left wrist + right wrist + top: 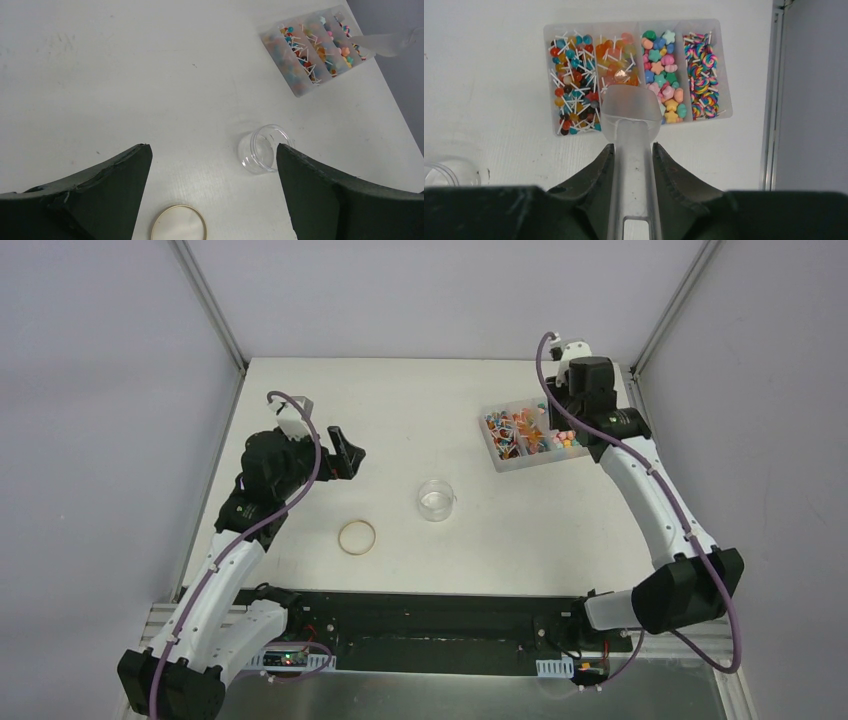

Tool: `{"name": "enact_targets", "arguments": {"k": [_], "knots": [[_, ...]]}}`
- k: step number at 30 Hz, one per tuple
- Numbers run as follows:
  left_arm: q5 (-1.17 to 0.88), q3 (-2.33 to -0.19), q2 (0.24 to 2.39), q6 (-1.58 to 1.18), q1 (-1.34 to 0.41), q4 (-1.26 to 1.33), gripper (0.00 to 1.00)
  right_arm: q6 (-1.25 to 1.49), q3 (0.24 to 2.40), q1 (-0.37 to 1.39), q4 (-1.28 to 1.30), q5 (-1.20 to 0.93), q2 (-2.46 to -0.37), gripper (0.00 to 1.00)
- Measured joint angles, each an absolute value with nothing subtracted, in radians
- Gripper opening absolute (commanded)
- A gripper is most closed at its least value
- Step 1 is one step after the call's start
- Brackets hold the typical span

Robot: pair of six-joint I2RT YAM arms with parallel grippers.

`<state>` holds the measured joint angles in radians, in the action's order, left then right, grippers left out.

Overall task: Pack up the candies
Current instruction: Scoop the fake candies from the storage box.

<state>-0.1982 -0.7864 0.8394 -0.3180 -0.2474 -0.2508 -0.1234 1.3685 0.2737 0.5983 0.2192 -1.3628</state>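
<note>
The candies (pixel 663 70) are small multicoloured sweets filling a clear four-compartment tray (pixel 725 100) at the table's far right, also seen from above (pixel 506 464). My right gripper (pixel 633 146) is shut on the handle of a frosted plastic scoop (pixel 631 112). The scoop's bowl hangs over the tray's near edge, above the two middle compartments; I cannot tell whether it holds anything. My left gripper (pixel 212 150) is open with nothing between its fingers, above the table's left half (pixel 348 462). An open, empty clear jar (pixel 262 149) stands mid-table (pixel 436 499).
A tan ring (pixel 357 537) lies flat on the table, left of and nearer than the jar, also in the left wrist view (pixel 178 223). A metal frame post (pixel 774 100) runs just right of the tray. Grey walls close in the table.
</note>
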Motion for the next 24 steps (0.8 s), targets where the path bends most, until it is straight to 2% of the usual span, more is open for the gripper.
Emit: {"name": "enact_targets", "arguments": {"k": [14, 24], "knots": [[-0.157, -0.786, 0.835, -0.302, -0.247, -0.269, 0.99, -0.152, 1.501, 0.244, 0.78, 0.166, -1.528, 0.0], [-0.157, -0.786, 0.828, -0.3, -0.247, -0.269, 0.99, -0.187, 1.522, 0.229, 0.797, 0.134, -1.612, 0.0]]}}
